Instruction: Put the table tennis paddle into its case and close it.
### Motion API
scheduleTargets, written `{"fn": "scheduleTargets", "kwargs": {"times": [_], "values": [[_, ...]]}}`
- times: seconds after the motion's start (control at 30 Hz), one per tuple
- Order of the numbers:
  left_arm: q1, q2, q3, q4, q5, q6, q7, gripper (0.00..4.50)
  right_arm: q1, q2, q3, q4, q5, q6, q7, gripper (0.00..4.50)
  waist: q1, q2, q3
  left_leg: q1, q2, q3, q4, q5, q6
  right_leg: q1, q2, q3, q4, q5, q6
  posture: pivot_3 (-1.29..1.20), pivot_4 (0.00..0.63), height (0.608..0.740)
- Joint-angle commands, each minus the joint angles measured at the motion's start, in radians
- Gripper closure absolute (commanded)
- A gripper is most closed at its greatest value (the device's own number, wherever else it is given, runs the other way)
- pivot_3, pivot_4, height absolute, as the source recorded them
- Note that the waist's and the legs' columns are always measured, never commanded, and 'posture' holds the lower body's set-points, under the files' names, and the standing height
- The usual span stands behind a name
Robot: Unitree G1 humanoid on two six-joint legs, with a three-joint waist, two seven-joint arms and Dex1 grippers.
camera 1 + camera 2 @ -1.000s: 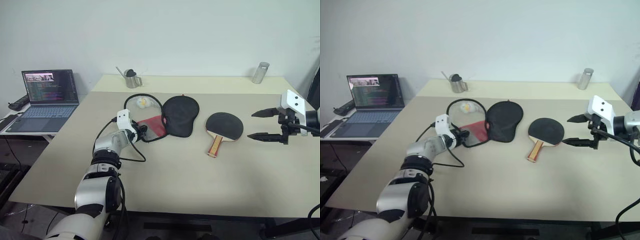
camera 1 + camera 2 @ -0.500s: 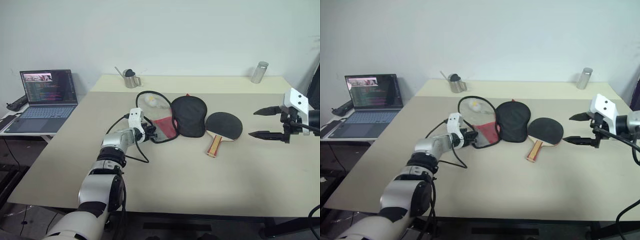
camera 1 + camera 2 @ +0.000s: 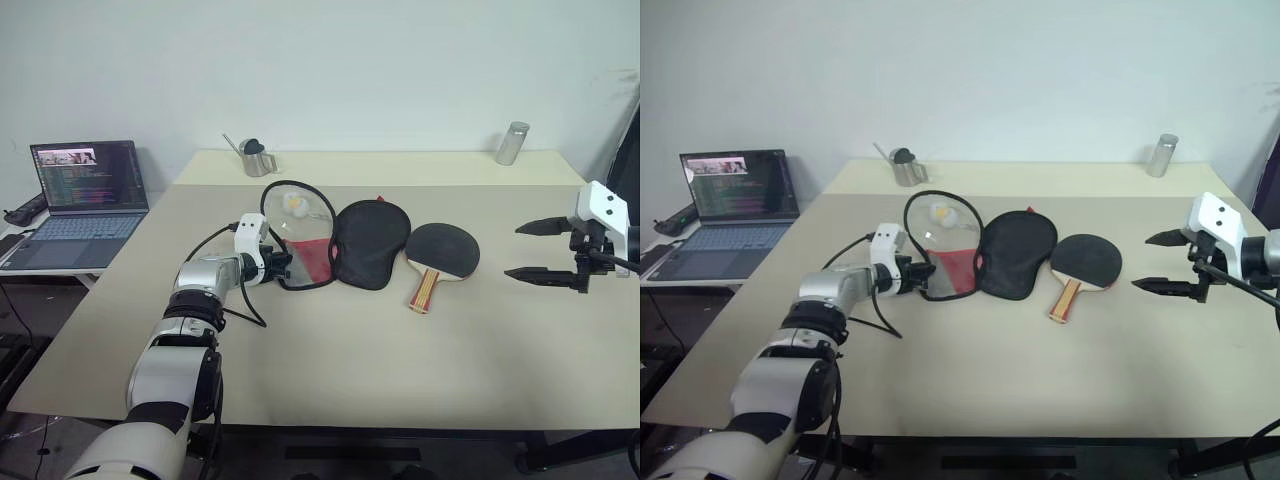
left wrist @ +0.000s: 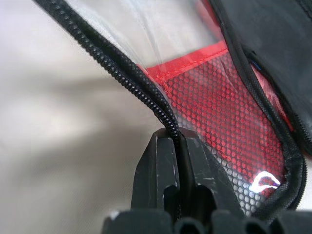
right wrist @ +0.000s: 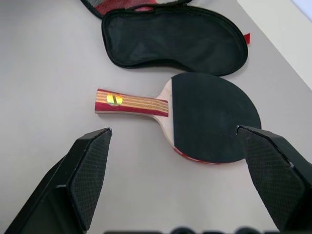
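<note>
The table tennis paddle (image 3: 440, 249) lies flat on the table with its black face up and its striped handle (image 5: 131, 103) pointing toward me. Left of it the case lies unzipped. The black half (image 3: 368, 243) almost touches the paddle. The clear half with the red mesh pocket (image 3: 308, 258) lies on the table, with a pale ball (image 3: 295, 204) inside. My left gripper (image 4: 178, 141) is shut on the case's zipper edge (image 4: 117, 68) at the mesh side. My right gripper (image 3: 530, 250) hovers open above the table, right of the paddle.
An open laptop (image 3: 85, 190) sits on a side desk at the left. A small metal pitcher (image 3: 255, 158) and a metal can (image 3: 511, 143) stand near the table's (image 3: 330, 370) far edge. The near half of the table is bare.
My left gripper has shut on the case's zipper edge and drawn the case a little toward the paddle. The right gripper has stayed in place, open. The head view has shifted slightly.
</note>
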Motion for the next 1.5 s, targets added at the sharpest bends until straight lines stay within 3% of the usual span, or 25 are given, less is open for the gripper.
{"fn": "scheduleTargets", "kwargs": {"times": [0.03, 0.27, 0.43, 0.67, 0.97, 1.07, 1.17, 1.3, 1.5], "values": [[0.001, -0.027, -0.017, -0.045, 0.003, 0.001, -0.017, 4.44, -0.004, -0.033, -0.045, -0.037, 0.019, 0.01, -0.007, 0.0, 0.0, 0.0, 0.0, 0.0, 0.0, 0.0, 0.0, 0.0, 0.0, 0.0, 0.0, 0.0, 0.0, 0.0, 0.0, 0.0, 0.15, 0.74], [0.063, -0.049, -0.012, -0.157, -0.013, 0.072, 0.001, 4.44, 0.019, -0.043, -0.057, -0.053, 0.029, 0.018, -0.015, 0.0, -0.001, 0.0, 0.0, 0.0, 0.0, 0.0, 0.0, 0.0, 0.0, 0.0, 0.0, 0.0, 0.0, 0.0, 0.0, 0.0, 0.15, 0.74], [0.133, -0.002, -0.007, -0.264, -0.006, 0.126, 0.021, 4.44, 0.039, -0.042, -0.068, -0.067, 0.032, 0.025, -0.018, 0.0, -0.003, 0.0, 0.0, 0.0, 0.0, 0.0, 0.0, 0.0, 0.0, 0.0, 0.0, 0.0, 0.0, 0.0, 0.0, 0.0, 0.15, 0.74], [0.132, 0.03, 0.015, -0.279, -0.015, 0.144, 0.048, 4.44, 0.026, -0.033, -0.053, -0.057, 0.027, 0.02, -0.016, 0.0, -0.007, 0.0, 0.0, 0.001, 0.0, 0.0, 0.0, 0.0, 0.0, 0.0, 0.0, 0.001, 0.001, 0.0, 0.0, 0.0, 0.15, 0.74], [0.142, 0.039, 0.015, -0.317, -0.03, 0.155, 0.035, 1.4, -0.028, 0.056, -0.007, -0.087, 0.011, 0.128, -0.141, 0.0, -0.008, 0.0, 0.0, 0.001, 0.0, 0.0, 0.0, 0.0, 0.0, 0.0, 0.0, 0.001, 0.001, 0.0, 0.0, 0.0, 0.15, 0.74], [0.173, 0.073, 0.004, -0.39, -0.043, 0.179, -0.014, 0.36, -0.101, 0.159, 0.043, -0.105, -0.048, 0.317, -0.346, 0.0, -0.012, -0.001, 0.0, 0.001, 0.001, 0.0, 0.0, 0.0, 0.0, 0.0, 0.0, 0.001, 0.002, 0.0, 0.0, 0.0, 0.15, 0.74], [0.213, 0.139, 0.001, -0.483, -0.053, 0.198, -0.069, 0.36, -0.16, 0.284, 0.032, -0.161, -0.044, 0.561, -0.529, 0.0, -0.019, -0.001, 0.001, 0.0, 0.001, 0.001, 0.0, 0.0, 0.0, -0.002, 0.0, 0.003, 0.002, 0.0, 0.0, 0.0, 0.15, 0.74], [0.293, 0.291, 0.026, -0.631, -0.087, 0.149, -0.207, 0.36, -0.222, 0.525, -0.088, -0.234, -0.087, 0.863, -0.834, 0.0, -0.028, -0.001, 0.001, -0.001, 0.001, -0.002, -0.001, 0.001, -0.001, -0.003, 0.0, 0.004, 0.001, 0.0, -0.001, 0.0, 0.15, 0.74], [0.381, 0.403, 0.078, -0.731, -0.156, 0.042, -0.349, 0.36, -0.292, 0.852, -0.245, -0.338, -0.192, 1.089, -1.148, 0.0, -0.025, -0.001, 0.0, -0.003, 0.0, -0.004, -0.001, 0.001, -0.001, -0.004, 0.0, 0.003, 0.001, 0.0, -0.001, 0.0, 0.15, 0.74]]}}
